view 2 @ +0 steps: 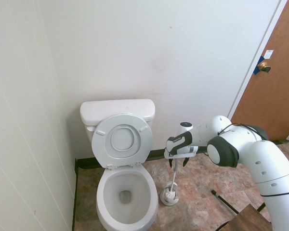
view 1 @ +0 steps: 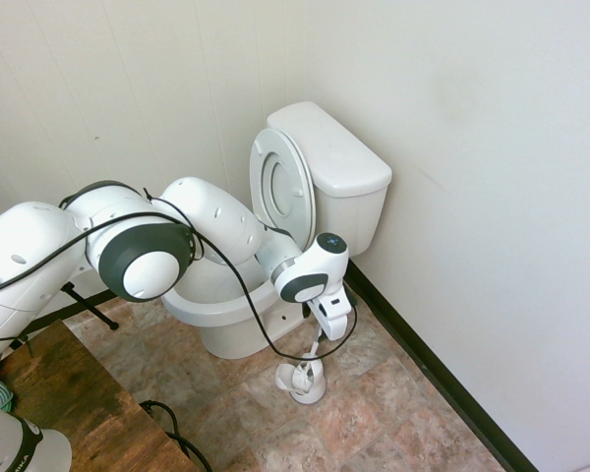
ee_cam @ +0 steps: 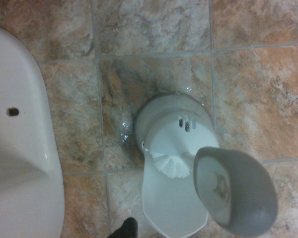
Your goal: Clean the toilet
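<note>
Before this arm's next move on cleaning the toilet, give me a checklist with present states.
1. Toilet lid raised, bowl accessible: ok
2. Brush standing in its holder: ok
3. Gripper open: ok
4. Brush handle between the fingers: ok
5. Handle gripped firmly: not ok, the fingers stand apart
6. Holder fixed to the floor: cannot tell

Read the end letters "KA" on the dark band of the white arm base [view 1: 2, 444]; could not make out the rest. Found the white label [view 2: 268, 54] on the brown door [view 2: 274, 96] too small to read. Could not decipher the mark on the grey handle [ee_cam: 243, 198] either.
</note>
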Controlling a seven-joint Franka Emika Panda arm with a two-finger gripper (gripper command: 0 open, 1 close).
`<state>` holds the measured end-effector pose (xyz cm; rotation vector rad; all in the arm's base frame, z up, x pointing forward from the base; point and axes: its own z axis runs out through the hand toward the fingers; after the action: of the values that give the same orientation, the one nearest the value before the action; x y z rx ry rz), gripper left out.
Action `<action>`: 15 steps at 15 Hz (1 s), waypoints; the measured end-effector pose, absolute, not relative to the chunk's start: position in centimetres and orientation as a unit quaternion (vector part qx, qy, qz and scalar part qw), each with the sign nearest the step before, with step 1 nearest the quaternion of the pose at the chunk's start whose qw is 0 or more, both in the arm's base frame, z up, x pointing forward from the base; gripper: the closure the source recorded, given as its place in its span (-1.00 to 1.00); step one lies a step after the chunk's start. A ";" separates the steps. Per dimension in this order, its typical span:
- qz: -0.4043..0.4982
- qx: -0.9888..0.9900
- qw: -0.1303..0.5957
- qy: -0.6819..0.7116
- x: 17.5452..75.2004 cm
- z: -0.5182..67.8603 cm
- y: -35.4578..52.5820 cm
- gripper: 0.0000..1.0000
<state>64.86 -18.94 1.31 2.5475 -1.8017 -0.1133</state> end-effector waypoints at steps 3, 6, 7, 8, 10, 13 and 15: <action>-0.039 0.815 0.007 -0.579 65.9 0.4 -19.1 -1.00; -0.043 0.813 0.007 -0.581 65.9 0.2 -19.5 1.00; -0.043 0.812 0.007 -0.582 65.9 0.1 -19.7 1.00; -0.044 0.812 0.008 -0.582 65.8 -0.1 -19.8 1.00; -0.045 0.812 0.008 -0.582 65.9 -0.5 -19.8 1.00; -0.042 0.814 0.007 -0.579 66.3 -1.1 -19.5 1.00; -0.039 0.815 0.005 -0.578 66.8 -1.3 -19.1 1.00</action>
<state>66.78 -19.09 -1.29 2.5522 -1.8104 -0.1206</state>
